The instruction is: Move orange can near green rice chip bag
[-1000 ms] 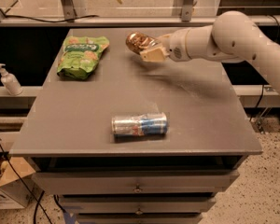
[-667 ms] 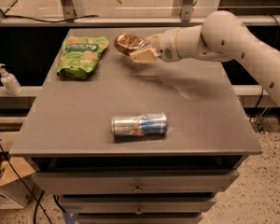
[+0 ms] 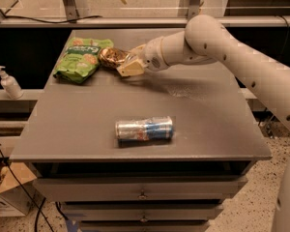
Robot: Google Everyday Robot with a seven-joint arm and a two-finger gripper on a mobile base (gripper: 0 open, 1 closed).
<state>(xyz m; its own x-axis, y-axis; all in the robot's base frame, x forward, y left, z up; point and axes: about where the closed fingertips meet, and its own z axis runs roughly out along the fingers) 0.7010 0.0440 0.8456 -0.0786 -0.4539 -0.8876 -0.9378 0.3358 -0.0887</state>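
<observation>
The end effector [image 3: 123,62] sits near the far left corner of the tabletop [image 3: 217,129], its tan fingers [image 3: 129,69] opening around the orange can [image 3: 110,57], which is tipped on its side with one end toward the green rice chip bag [image 3: 79,57]. The can is just beside the bag's right edge; whether the two touch, or whether the can rests on the tabletop or hangs slightly above it, cannot be told. The task looks close to done, so the risks lie mainly in the release. A can let go on its side would probably roll, either toward the far edge or back toward the middle and away from the bag. If it is let go from above the surface it could bounce. Pushing further left could crumple the soft pouch or slide it toward the left edge, beyond which a pump bottle [image 3: 8,82] stands on a lower ledge. The fingers could also drag the can along as they pull back. The silver and blue can [image 3: 145,128] lies on its side well apart, toward the near edge, and seems out of harm's way. The bag has pale lettering on its dark green band, and both cans carry printed patterns, but no brand or word can be read on any of them.
</observation>
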